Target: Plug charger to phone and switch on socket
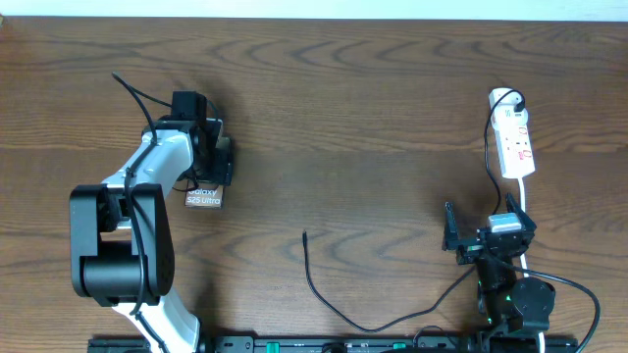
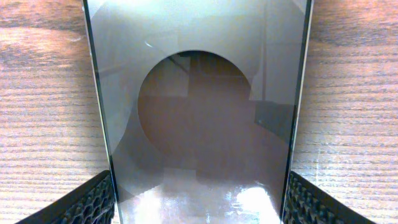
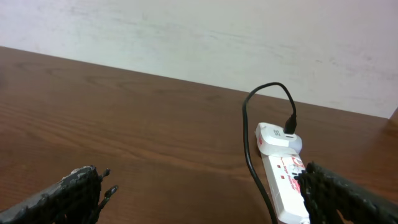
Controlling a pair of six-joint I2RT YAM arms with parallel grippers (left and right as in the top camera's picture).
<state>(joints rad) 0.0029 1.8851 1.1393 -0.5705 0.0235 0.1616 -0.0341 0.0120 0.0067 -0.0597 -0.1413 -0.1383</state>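
Nearest to the arm bases, the charger lies in a loose curve on the table. Its bare tip points away from the bases, roughly in the middle between the two arms, and no gripper touches it.

A little further, on the right side, the right gripper hovers with its fingers spread wide, and nothing is between them. The cable tip is well apart from it, toward the left.

On the left side, the left gripper is above the phone, which lies flat on the wood. Only the end with the white lettering shows from under the gripper. In the left wrist view the glossy phone fills the space between the two pads. Each pad sits against one long edge with no gap visible, so the gripper is pinching the phone by its sides.

Farthest, ahead of the right gripper and slightly to its right, is the socket. The white adapter is plugged in at its far end, and the black cable leaves from there. The phone and the cable tip are well apart from each other.
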